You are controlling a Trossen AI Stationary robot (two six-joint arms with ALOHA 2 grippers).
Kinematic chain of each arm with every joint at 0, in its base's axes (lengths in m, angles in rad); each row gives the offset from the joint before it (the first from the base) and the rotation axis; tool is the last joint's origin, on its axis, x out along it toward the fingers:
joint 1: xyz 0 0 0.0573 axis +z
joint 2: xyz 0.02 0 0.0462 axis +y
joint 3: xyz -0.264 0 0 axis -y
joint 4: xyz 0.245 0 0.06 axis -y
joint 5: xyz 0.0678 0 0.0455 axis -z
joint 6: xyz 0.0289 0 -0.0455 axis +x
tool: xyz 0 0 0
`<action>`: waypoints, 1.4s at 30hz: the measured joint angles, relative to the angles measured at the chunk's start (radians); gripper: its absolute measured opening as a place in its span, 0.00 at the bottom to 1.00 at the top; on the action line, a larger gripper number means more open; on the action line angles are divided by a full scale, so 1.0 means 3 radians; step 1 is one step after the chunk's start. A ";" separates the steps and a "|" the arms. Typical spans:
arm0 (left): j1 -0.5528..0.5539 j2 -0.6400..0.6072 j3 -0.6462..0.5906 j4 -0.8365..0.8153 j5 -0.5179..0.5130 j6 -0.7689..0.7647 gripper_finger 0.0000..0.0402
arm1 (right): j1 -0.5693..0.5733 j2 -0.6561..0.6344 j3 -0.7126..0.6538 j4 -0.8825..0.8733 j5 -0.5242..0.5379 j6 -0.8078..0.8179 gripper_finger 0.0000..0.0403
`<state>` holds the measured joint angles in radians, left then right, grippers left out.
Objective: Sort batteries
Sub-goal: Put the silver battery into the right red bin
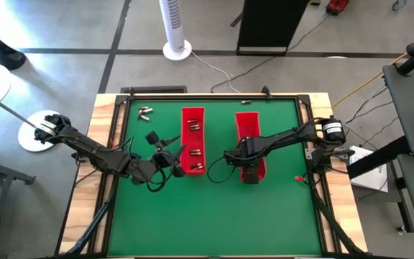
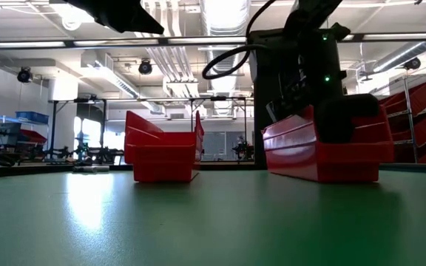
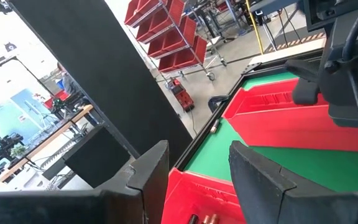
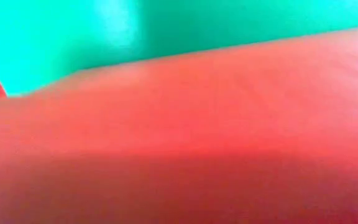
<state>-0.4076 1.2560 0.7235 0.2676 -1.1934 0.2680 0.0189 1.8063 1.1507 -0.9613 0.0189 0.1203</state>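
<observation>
Two long red trays lie side by side on the green table. The left tray (image 1: 192,140) holds several batteries (image 1: 195,152); two of them (image 3: 201,219) show in the left wrist view. A few loose batteries (image 1: 144,112) lie on the table at the far left. My left gripper (image 3: 199,149) hovers open beside the left tray's near half (image 1: 177,157), with nothing between its fingers. My right gripper (image 1: 250,171) points down into the near end of the right tray (image 1: 248,133). Its fingertips are hidden inside the tray (image 2: 324,151). My right gripper reaches from above into the right tray's near end (image 2: 346,122). The gripper's own body and the tray wall hide its fingertips. I cannot tell whether it touches the tray floor or a battery.
A small red piece (image 1: 298,178) lies on the table near the right edge. A raised black frame (image 1: 106,115) borders the table. The near half of the green surface (image 1: 214,216) holds no objects. A white fan stand (image 1: 177,43) is beyond the far edge.
</observation>
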 joint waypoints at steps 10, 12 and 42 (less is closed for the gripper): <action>-0.0004 0.0000 0.0000 -0.0005 0.0000 0.0000 0.37 | 0.0000 0.0058 0.0157 -0.0019 0.0010 0.0027 0.08; -0.0004 0.0000 0.0000 -0.0005 0.0000 0.0000 0.37 | 0.0000 0.0058 0.0172 -0.0010 0.0030 0.0064 0.10; -0.0015 0.0000 0.0000 -0.0060 0.0108 -0.0060 0.37 | 0.0056 -0.0292 0.0581 -0.0572 0.0158 0.0236 0.48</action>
<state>-0.4122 1.2560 0.7235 0.2495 -1.1610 0.2501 0.0355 1.7187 1.3249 -1.1330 0.0662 0.1911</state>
